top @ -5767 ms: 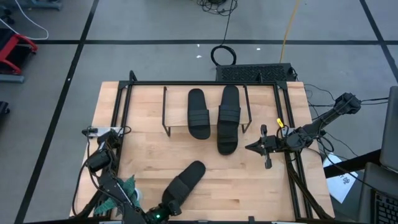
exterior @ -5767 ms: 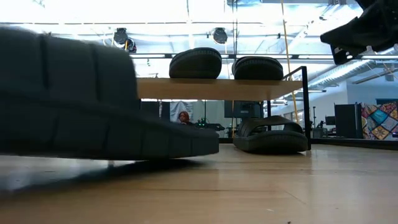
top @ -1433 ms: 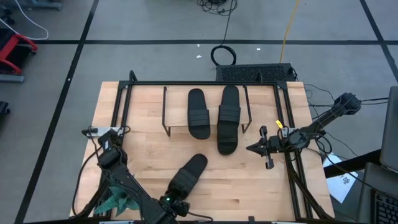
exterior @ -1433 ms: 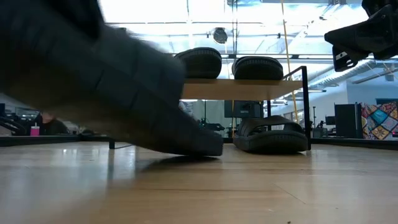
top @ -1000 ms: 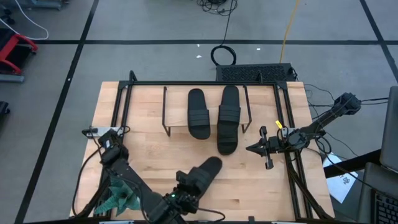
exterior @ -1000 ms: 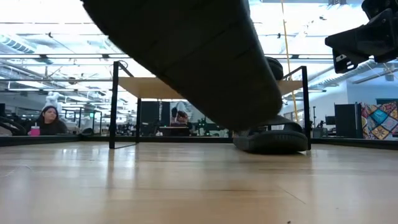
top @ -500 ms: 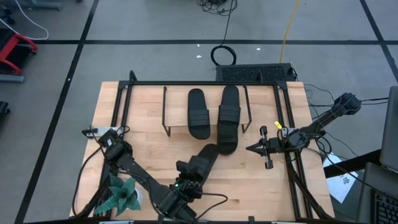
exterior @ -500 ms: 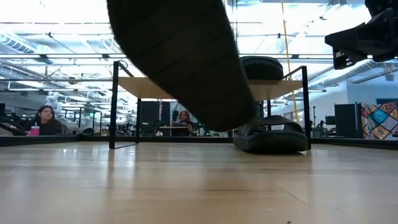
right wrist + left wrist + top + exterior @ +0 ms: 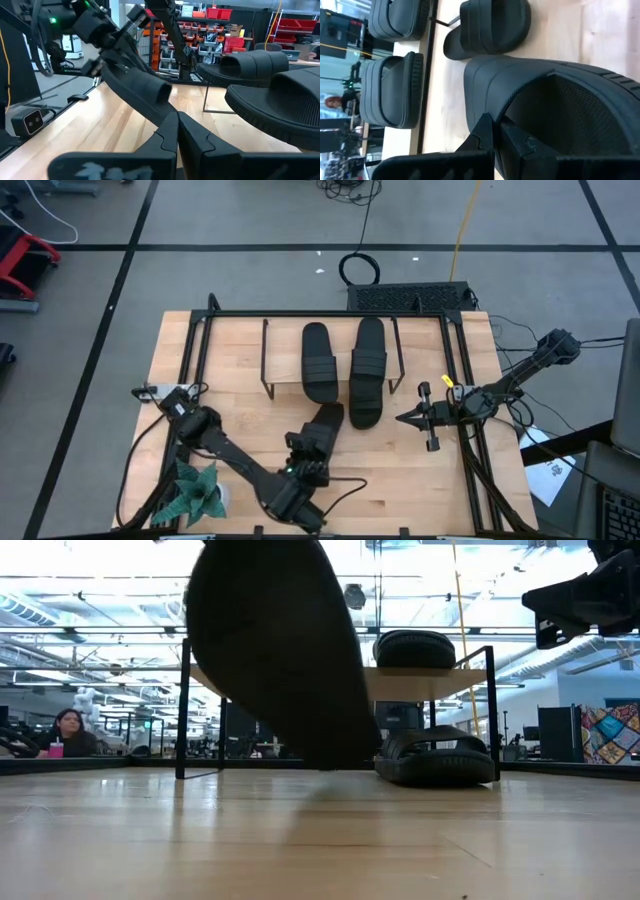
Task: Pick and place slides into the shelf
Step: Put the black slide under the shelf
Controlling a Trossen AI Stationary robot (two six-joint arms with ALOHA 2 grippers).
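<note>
**Black on pale wood**

Four matte black slides are seen, one (image 9: 321, 430) of them tilted off the worktop (image 9: 235, 425) and three with ribbed straps at the shelf (image 9: 290, 383), two on top (image 9: 320, 363) (image 9: 368, 360) and one below (image 9: 436, 758). The shelf plank is shown in light wood with thin black wire frames. The worktop is shown in pale, finely grained wood, edged by black rails. Dark arms are seen on both sides, a green light (image 9: 288, 472) glowing on the left one. A teal star-shaped piece (image 9: 193, 496) is caught at the near left corner.

Open-plan robotics lab w/ red parts bins (image 9: 220, 12), taped floor (image 9: 250, 247)
</note>
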